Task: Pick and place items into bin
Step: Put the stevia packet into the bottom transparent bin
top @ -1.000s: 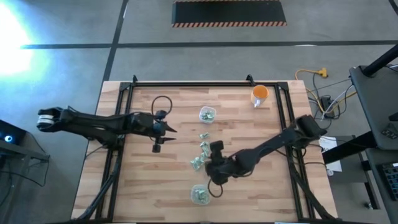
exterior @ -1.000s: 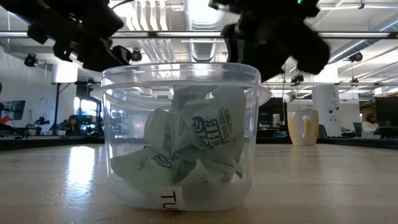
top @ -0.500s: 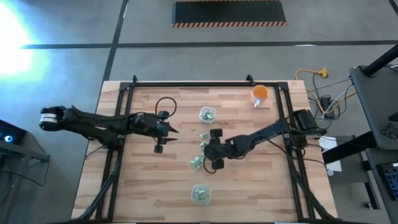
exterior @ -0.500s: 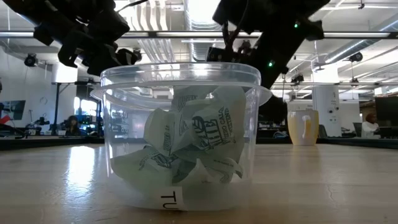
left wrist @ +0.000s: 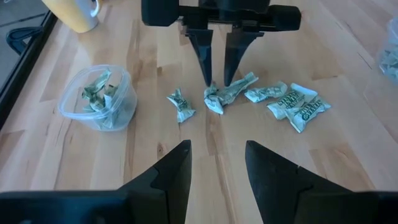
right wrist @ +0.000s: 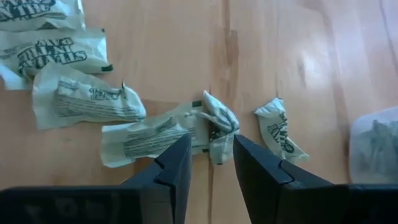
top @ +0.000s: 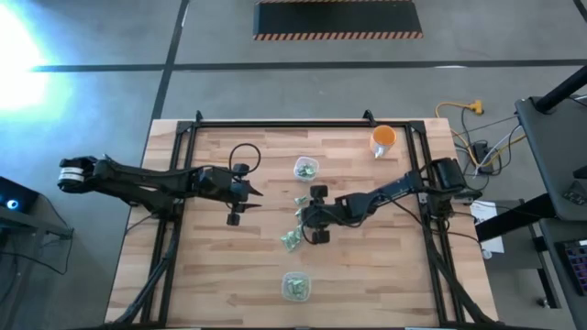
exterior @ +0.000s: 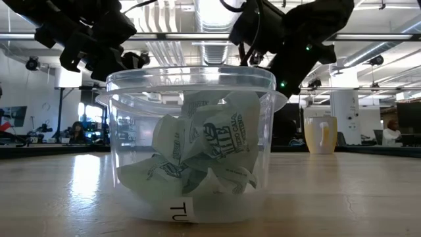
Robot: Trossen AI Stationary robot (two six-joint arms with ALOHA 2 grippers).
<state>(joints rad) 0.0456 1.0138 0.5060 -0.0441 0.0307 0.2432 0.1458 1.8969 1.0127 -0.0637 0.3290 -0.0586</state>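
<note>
Several pale green-and-white wrapped pieces [top: 300, 216] lie flat in a loose row on the wooden table between two clear bins. The far bin [top: 305, 169] and the near bin [top: 294, 286] both hold pieces. My right gripper [top: 303, 218] is low over the row and open. Its fingers stand on either side of one crumpled piece [right wrist: 217, 121], which also shows in the left wrist view [left wrist: 214, 98]. Whether they touch it, I cannot tell. My left gripper [top: 254, 192] hovers open to the left of the row, its fingers [left wrist: 180, 168] pointing toward it.
An orange cup [top: 382, 138] stands near the table's far right corner. A black frame rail [top: 275, 124] runs around the table. The near bin [exterior: 191, 145] fills the low view, with the cup [exterior: 320, 135] behind it. Bare wood lies left of the left gripper.
My right gripper has travelled from beside the near end of the row toward the table's far edge and now sits low at the row of pieces. The pieces and both bins have stayed where they were.
</note>
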